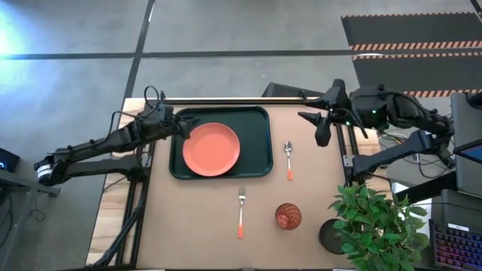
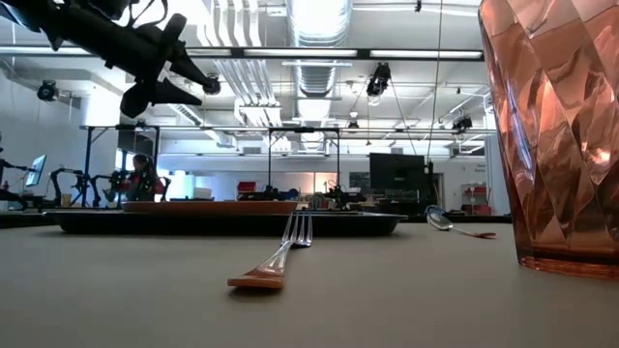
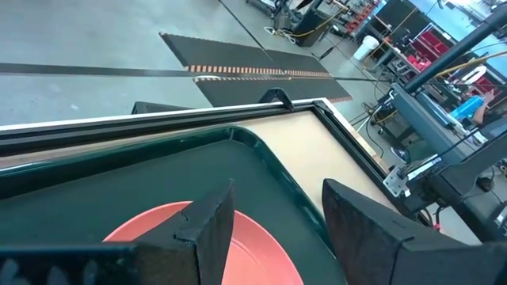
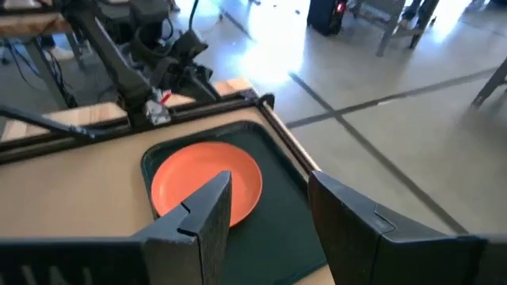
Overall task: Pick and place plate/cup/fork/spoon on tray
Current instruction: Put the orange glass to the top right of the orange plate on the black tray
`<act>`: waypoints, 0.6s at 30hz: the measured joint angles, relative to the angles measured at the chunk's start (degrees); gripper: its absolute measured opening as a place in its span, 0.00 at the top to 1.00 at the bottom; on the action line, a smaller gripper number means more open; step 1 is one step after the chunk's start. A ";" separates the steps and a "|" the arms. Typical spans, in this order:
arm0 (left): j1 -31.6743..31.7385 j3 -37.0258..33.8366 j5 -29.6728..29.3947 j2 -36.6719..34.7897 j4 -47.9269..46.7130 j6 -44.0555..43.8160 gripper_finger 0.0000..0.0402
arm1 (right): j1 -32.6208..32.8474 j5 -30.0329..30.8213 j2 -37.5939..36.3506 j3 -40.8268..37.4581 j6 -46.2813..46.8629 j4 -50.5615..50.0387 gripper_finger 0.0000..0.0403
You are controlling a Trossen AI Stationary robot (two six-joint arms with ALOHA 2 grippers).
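Both grippers, left (image 1: 184,124) and right (image 1: 322,132), hang released flanking the dark green rimmed tray (image 1: 256,162), whose round coral plate (image 1: 212,149) sits delivered inside.

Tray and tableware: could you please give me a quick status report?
Left gripper and right gripper open, empty. Plate on tray; fork, spoon, cup on table. Nothing blocking.

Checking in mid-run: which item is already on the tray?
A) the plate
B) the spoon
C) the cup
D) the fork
A: in the high view the plate lies inside the tray, while the spoon, fork and cup all rest on the bare table.
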 joint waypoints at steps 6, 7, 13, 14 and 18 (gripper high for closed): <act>0.00 0.00 0.01 -0.27 0.02 -0.02 0.57 | 0.02 1.56 4.50 5.98 9.71 -14.14 0.60; 0.00 0.00 0.01 -0.41 0.02 -0.01 0.57 | 0.01 2.41 5.18 6.65 11.95 -17.05 0.60; -0.02 0.00 0.02 -0.80 0.06 0.31 0.57 | 0.00 4.10 9.69 10.14 22.64 -32.14 0.60; -0.02 0.00 0.02 -0.80 0.05 0.33 0.57 | 0.00 4.16 10.56 10.60 23.93 -34.24 0.60; -0.04 0.00 0.03 -0.76 0.04 0.35 0.57 | 0.00 4.08 13.00 10.36 25.67 -34.59 0.60</act>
